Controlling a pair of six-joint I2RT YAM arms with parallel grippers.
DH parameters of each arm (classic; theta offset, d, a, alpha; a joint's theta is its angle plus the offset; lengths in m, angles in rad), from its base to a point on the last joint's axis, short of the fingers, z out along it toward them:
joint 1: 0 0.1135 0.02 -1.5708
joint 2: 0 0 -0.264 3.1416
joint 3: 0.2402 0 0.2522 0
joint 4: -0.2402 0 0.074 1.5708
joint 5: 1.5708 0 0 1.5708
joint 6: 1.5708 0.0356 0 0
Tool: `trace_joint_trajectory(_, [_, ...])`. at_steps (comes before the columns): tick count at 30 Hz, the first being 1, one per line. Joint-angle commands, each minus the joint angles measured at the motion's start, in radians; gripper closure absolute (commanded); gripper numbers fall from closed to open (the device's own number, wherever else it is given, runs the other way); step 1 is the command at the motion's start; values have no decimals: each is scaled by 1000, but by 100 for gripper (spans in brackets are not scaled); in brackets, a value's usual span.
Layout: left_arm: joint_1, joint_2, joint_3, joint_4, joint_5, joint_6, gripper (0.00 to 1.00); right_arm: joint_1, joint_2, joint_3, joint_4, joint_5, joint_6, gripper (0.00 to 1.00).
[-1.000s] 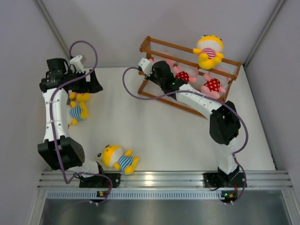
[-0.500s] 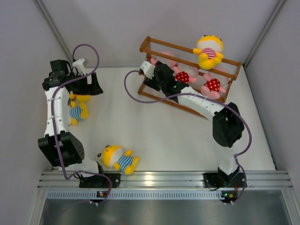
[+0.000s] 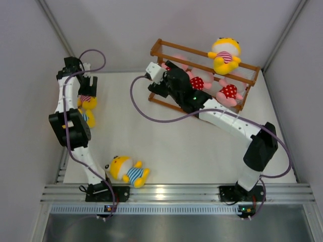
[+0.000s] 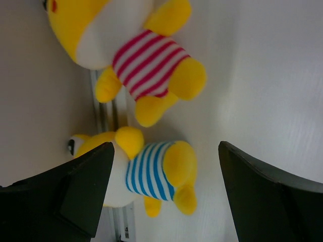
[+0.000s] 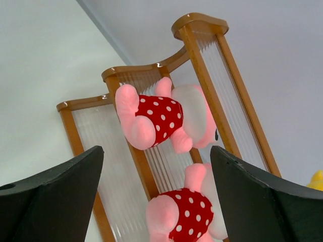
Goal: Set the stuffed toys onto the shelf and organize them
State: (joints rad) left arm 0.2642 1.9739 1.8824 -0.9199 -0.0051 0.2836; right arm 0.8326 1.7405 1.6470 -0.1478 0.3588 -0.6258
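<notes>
Left hand [image 4: 164,161], wide open and empty, hangs over blue-striped doll [image 4: 149,172]; close off-centre and you could snag its pink-striped neighbour [image 4: 146,63] too.

Three pink dolls [image 5: 161,118] on the shelf [image 5: 199,22]; yellow scrap [image 5: 318,180], perhaps another.

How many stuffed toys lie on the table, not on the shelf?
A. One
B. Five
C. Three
C: the top view shows a blue-striped yellow doll lying alone, and the left wrist view shows a pink-striped doll and a second blue-striped doll side by side.
</notes>
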Motion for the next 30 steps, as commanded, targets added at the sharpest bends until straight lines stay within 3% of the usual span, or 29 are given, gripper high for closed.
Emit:
trace_joint_trajectory(1, [13,130,168,64,-159,9,9,25,-85,-24,-22,11,28,13])
trace_joint_trajectory(8, [61,344,477,78,-138,-73,7,80,-171,-99,-19,-17,55,13])
trace_joint_trajectory(21, [104,560,525,190,-49,-92,3,160,-216,-170,13,-9,123,15])
trace_joint_trajectory(24, [112,557,474,191,22,-83,26,178,-225,-165,16,-7,133,17])
trace_joint_trajectory(25, [112,537,460,191,48,-81,38,180,-229,-162,14,-12,136,17])
trace_joint_trajectory(27, [112,508,416,191,106,-77,94,184,-248,-162,14,-23,161,18])
trace_joint_trajectory(28, [112,466,396,190,126,-75,100,184,-257,-164,16,-32,172,18])
trace_joint_trajectory(30, [110,404,319,191,178,-69,100,183,-298,-170,13,-44,204,18])
